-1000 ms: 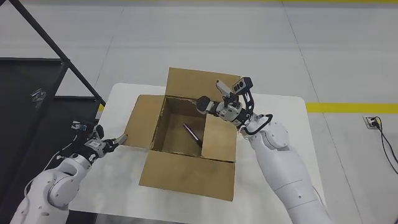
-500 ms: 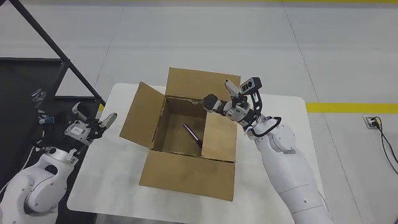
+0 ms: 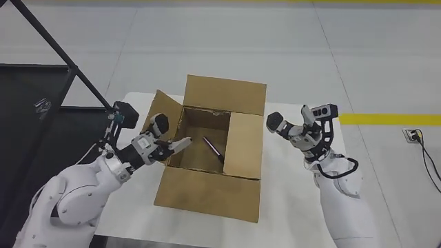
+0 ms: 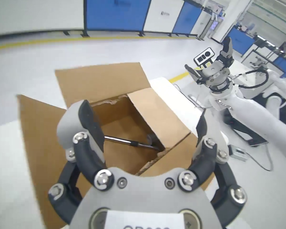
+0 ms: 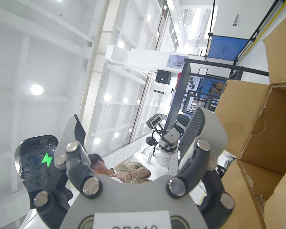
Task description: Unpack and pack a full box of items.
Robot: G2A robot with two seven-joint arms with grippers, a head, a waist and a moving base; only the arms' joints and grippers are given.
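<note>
The left claw (image 3: 172, 132), its fingers spread and holding nothing, is seen brought in from the edge of the table (image 3: 296, 179) to the mouth of the cardboard box (image 3: 207, 194), whose left flap (image 3: 165, 108) has been lifted from flat to tilted. The right claw (image 3: 289, 120), likewise open and empty, has been drawn back from the opening and is held beside the box. One slim rod (image 3: 212, 147), possibly a tool though it cannot be made out clearly, is left lying on the box floor. Unpacking is judged nearly finished, with the last pick apparently passed to the left arm.
</note>
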